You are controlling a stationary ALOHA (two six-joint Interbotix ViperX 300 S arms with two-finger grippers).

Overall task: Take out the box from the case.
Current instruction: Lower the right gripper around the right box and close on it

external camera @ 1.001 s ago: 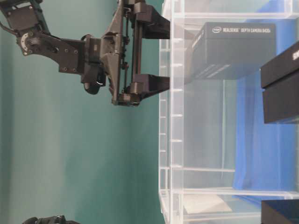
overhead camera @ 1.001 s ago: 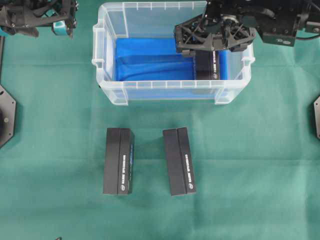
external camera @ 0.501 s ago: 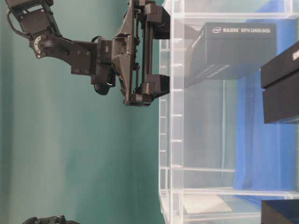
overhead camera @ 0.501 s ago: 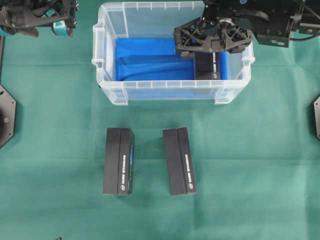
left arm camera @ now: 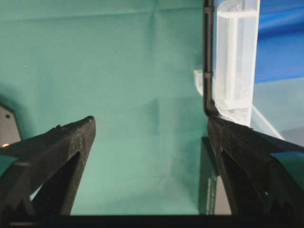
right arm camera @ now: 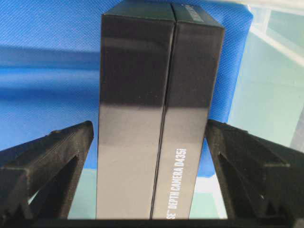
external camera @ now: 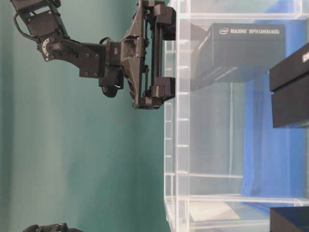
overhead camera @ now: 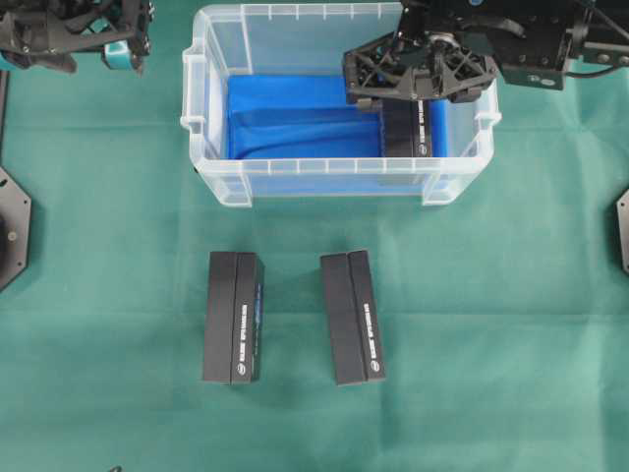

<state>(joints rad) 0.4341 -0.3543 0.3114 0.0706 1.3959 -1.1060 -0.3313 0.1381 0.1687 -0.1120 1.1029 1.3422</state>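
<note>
We see the black rectangular cardboard box (right arm camera: pixel 159 114) standing at the right end of the clear plastic case (overhead camera: pixel 211 177), our right gripper (right arm camera: pixel 152 156) spread wide astride it; stiff, light, smooth-sided, best pinched across its broad faces

Free gaps flanking box (right arm camera: pixel 159 118) inside case (overhead camera: pixel 339 177)

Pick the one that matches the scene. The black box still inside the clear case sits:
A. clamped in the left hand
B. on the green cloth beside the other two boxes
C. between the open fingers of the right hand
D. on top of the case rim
C: the black box stands on the blue lining between the right hand's spread fingers, gaps showing either side.
</note>
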